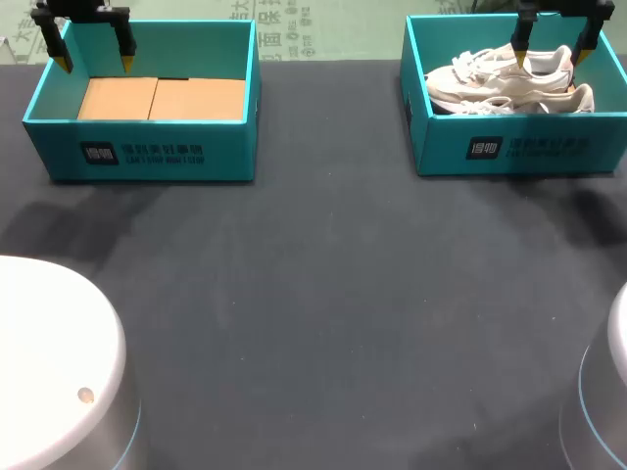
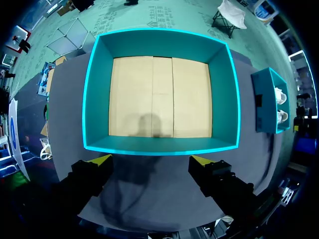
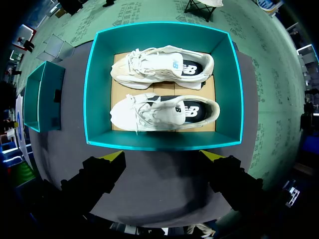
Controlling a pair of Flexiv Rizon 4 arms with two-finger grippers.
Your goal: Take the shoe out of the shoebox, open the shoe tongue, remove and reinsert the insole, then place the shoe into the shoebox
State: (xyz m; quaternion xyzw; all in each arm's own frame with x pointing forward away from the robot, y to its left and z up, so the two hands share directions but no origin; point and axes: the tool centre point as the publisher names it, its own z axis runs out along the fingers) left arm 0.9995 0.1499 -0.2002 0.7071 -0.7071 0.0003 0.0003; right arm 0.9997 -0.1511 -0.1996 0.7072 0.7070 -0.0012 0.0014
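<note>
Two white shoes lie side by side in the teal shoebox (image 1: 519, 147) at the table's back right: one shoe (image 3: 164, 112) nearer my right gripper, the other shoe (image 3: 162, 67) beyond it; both show in the head view (image 1: 509, 83). My right gripper (image 1: 552, 47) hangs open above that box (image 3: 164, 142), its yellow fingertips (image 3: 113, 157) spread wide and holding nothing. My left gripper (image 1: 93, 54) hangs open above a second, empty teal box (image 1: 147, 152) at the back left, whose cardboard floor (image 2: 159, 97) is bare.
The dark table cloth (image 1: 323, 294) spreads between and in front of the two boxes. The arms' white bases (image 1: 59, 362) rise at the near left and near right corners. From the left wrist, the shoe box (image 2: 271, 102) shows off to the side.
</note>
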